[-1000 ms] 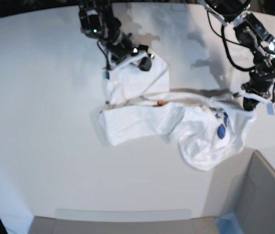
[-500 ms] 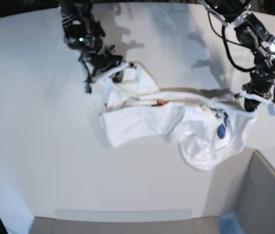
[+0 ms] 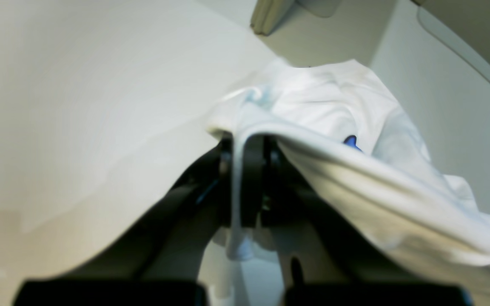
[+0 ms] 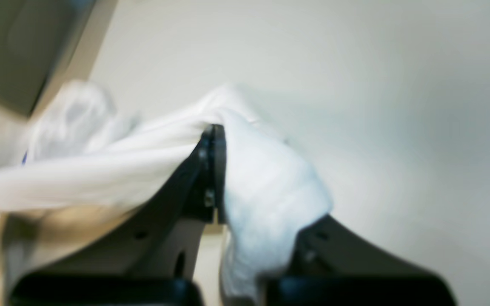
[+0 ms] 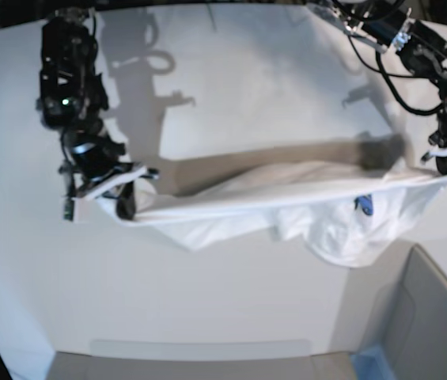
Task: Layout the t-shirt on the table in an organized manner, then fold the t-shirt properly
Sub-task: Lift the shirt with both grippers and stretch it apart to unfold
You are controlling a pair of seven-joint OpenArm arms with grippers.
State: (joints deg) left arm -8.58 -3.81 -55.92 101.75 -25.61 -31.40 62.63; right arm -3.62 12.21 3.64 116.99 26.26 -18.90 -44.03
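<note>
Nearest in the base view, a grey box with a blue edge [image 5: 413, 324] sits at the lower right corner; just beyond it the lowest fold of the t-shirt [image 5: 286, 210] sags, a blue patch of print showing; the shirt is stretched in a long band above the white bench [image 5: 207, 301], casting a dark shadow on it, and whether the sagging fold touches the surface cannot be told. At the band's two ends are the arms: the right pincer [image 5: 124, 198] on that view's left, the left pincer [image 5: 443, 162] on its right, well apart. The wrist views give what the base view is too small to show; the left pincer [image 3: 245, 170] is clenched on a thin hem of cloth that runs down between its black fingers [image 3: 251, 178], the blue print beside it; the right pincer [image 4: 213, 170], blurred, is clamped with its jaws pressed together on a bunched fold of the shirt, cloth spilling over one finger.
</note>
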